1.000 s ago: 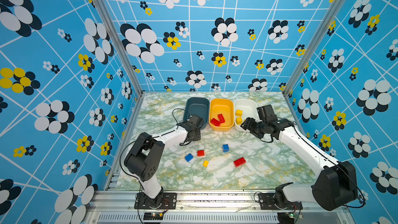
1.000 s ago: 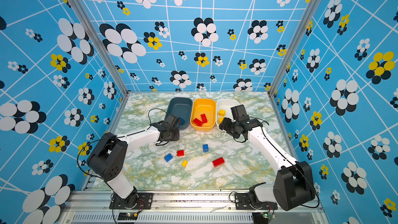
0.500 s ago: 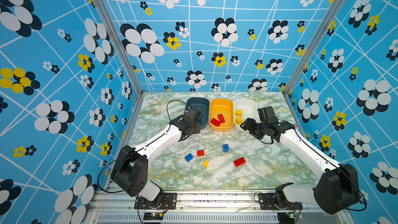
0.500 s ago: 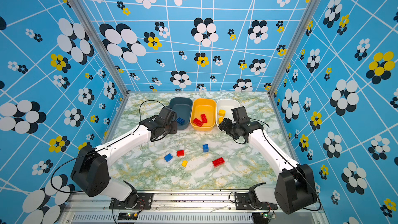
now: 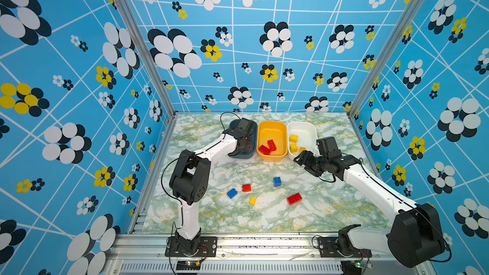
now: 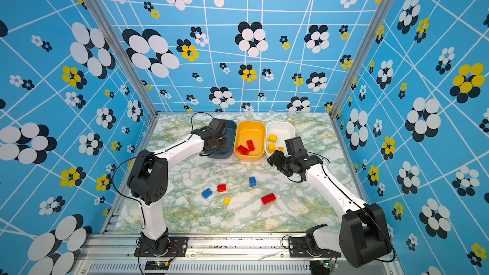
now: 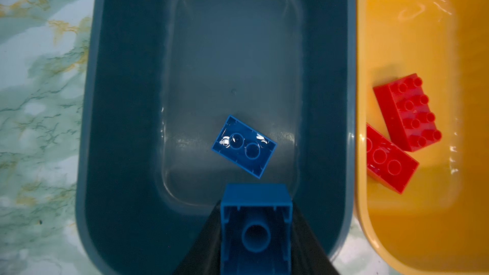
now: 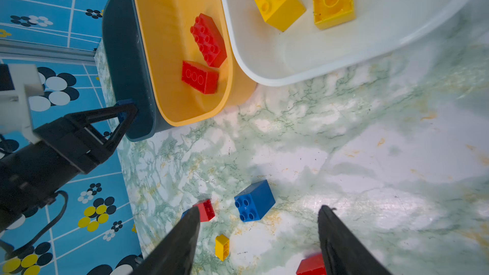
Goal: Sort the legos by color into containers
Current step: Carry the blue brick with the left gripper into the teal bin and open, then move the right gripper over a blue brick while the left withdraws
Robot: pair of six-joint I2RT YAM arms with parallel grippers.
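Left claw (image 7: pixel 256 234) is pinching a blue brick (image 7: pixel 255 197), and it hangs right over the teal tub (image 7: pixel 119 128). A second blue brick (image 7: pixel 244 146) lies upside down in the tub beneath it. Over to the right claw (image 5: pixel 303 159): spread wide, nothing in it, above the surface (image 5: pixel 330 202). White tub (image 5: pixel 315 130) just beside it, yellow bricks (image 5: pixel 293 138) inside, and a blue cube (image 5: pixel 277 181) lies loose near its tips.

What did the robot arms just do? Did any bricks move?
The left gripper carried its blue brick from just in front of the teal tub to over the tub's inside, still shut on it. The right gripper stayed open near the white tub. The five loose bricks on the table did not move.
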